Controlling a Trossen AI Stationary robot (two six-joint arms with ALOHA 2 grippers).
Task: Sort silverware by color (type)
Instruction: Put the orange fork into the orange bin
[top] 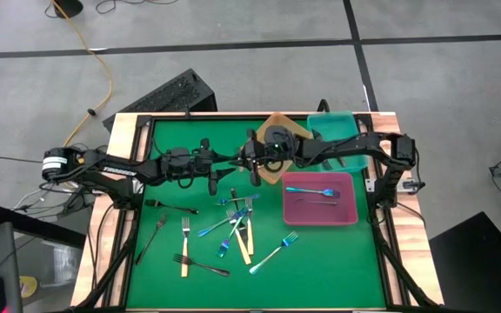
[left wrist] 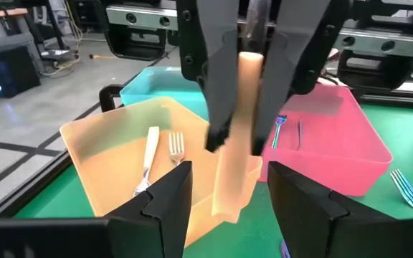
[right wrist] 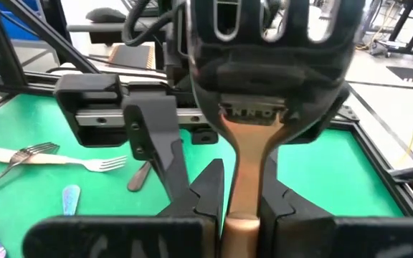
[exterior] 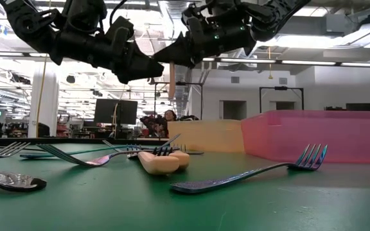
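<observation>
Both arms stretched level, meeting just left of orange tray [top: 278,128]. Right gripper [left wrist: 239,136] clamped on cream-handled fork [left wrist: 236,136], hanging upright. Left gripper [left wrist: 224,190] released, fingers apart beside handle. Other forks [top: 233,228] on mat.

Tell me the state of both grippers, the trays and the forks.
Right gripper: shut on a cream-handled metal fork, midair.
Left gripper: open around that fork's handle.
Orange plastic tray: holds a cream-handled fork.
Pink plastic tray: holds two blue forks.
Teal plastic tray: contents hidden.
Other forks: loose on green table.
</observation>
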